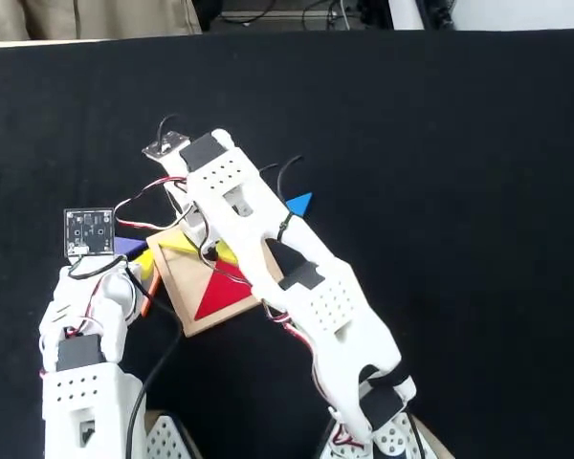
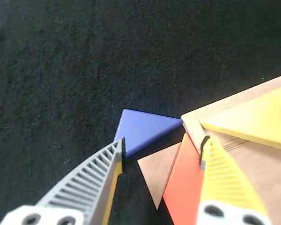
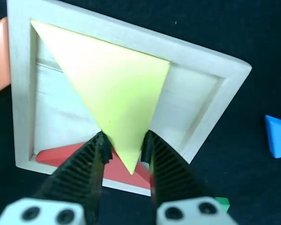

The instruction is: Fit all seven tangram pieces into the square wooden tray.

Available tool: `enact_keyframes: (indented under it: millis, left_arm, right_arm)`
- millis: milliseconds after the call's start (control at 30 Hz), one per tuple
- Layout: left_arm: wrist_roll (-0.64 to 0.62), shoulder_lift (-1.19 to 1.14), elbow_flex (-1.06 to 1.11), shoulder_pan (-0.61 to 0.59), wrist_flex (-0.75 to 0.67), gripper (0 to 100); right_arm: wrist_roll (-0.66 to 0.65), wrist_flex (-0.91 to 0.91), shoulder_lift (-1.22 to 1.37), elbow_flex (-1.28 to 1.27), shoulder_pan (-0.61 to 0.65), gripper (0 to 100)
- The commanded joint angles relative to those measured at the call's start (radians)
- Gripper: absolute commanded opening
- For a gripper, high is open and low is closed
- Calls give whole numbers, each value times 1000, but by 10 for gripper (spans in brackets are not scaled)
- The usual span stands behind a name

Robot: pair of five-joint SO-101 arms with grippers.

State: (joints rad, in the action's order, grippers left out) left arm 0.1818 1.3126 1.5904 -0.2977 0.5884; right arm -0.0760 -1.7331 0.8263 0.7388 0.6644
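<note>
table: black cloth | far edge: dark cables | far-left corner: beige fabric

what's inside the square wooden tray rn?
Square wooden tray holds a large yellow triangle, tip between the right gripper's fingers, and a red triangle partly hidden by them. Bare wood elsewhere; anything under the yellow piece is covered.

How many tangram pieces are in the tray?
2: the yellow triangle, held by the right gripper, and the red triangle by one rim of the tray. The arm may hide others.
</note>
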Motion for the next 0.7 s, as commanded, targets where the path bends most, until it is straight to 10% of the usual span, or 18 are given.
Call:
enact_keyframes:
  millis: [0, 667]
  left_arm:
    - [2, 12, -5, -2, -23, 267]
    - [2, 12, -5, -5, -23, 267]
  right_arm:
    - [2, -31, -99, 48, 20, 12]
    - [3, -29, -125, 1, 127, 12]
